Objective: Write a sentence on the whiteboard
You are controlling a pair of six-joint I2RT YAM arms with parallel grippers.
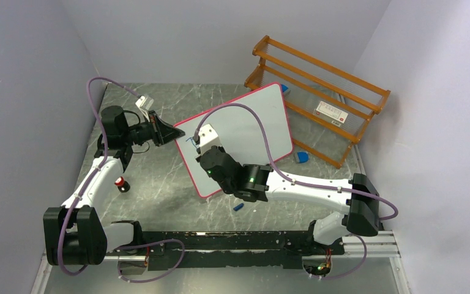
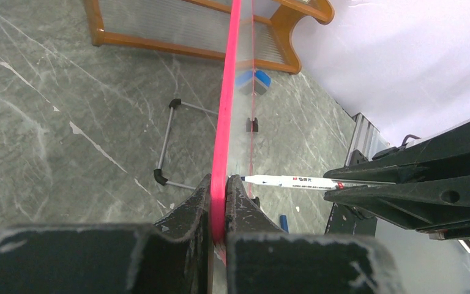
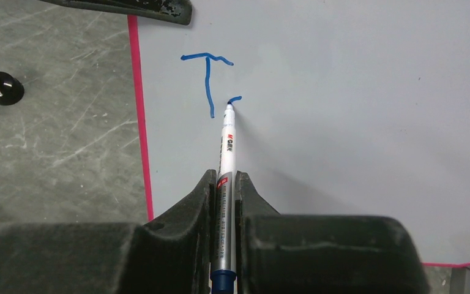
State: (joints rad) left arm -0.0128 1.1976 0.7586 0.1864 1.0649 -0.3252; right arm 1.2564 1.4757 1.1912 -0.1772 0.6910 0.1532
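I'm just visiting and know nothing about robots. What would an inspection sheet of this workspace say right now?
Surface: grey marbled table.
Job's things: pink-rimmed whiteboard; sentence only a blue T plus one short stroke; marker tip on board.
Clutter: small blue cap, red-topped knob, blue block, wooden rack.
Grippers: left gripper shut on whiteboard rim; right gripper shut on marker.
Cables: purple cable looping over each arm.
Surroundings: plain pale walls.
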